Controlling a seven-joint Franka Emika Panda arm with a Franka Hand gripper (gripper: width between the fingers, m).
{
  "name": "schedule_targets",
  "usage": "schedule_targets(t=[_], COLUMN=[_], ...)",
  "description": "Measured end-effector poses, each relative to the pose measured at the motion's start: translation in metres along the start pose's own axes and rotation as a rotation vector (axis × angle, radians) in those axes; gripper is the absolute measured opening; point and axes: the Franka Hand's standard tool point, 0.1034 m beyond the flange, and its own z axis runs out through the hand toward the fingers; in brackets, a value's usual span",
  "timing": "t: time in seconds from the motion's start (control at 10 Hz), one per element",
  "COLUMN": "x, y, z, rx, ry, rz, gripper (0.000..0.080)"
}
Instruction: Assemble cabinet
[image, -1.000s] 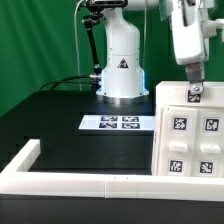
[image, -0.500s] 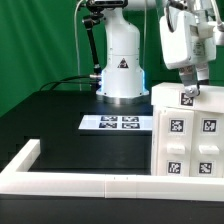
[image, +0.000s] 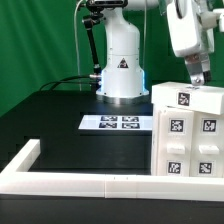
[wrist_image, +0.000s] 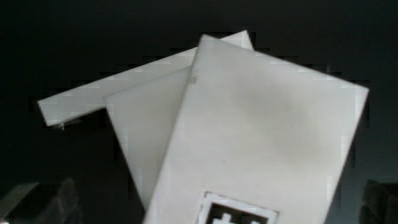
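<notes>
The cabinet is a large white box of tagged panels at the exterior view's right, with one tag on its top panel. My gripper hangs just above the cabinet's top back edge and holds nothing. In the wrist view the cabinet's white panels fill the middle of the picture, tilted, with a tag low in the frame. My gripper is over them. Its dark fingers show only faintly, spread wide on either side of the panel.
The marker board lies flat on the black table in front of the robot base. A long low white wall runs along the table's front and turns back at the exterior view's left.
My gripper was down on the cabinet's top by the tag, tilted toward the exterior view's left, and has since lifted off. The top tag sits slightly further left than a second ago.
</notes>
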Motion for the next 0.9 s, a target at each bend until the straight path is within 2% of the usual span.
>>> schedule_targets(t=[0.3, 0.4, 0.7, 0.9], x=[-0.001, -0.001, -0.003, -0.005], y=[0.001, 0.005, 0.010, 0.009], z=[0.000, 0.004, 0.006, 0.005], rx=[-0.005, -0.059, -0.142, -0.212], ry=[-0.004, 0.002, -0.037, -0.088], rz=[-0.059, -0.191, -0.629, -0.834], gripper=[0.0797, 0.0797, 0.0797, 0.0797])
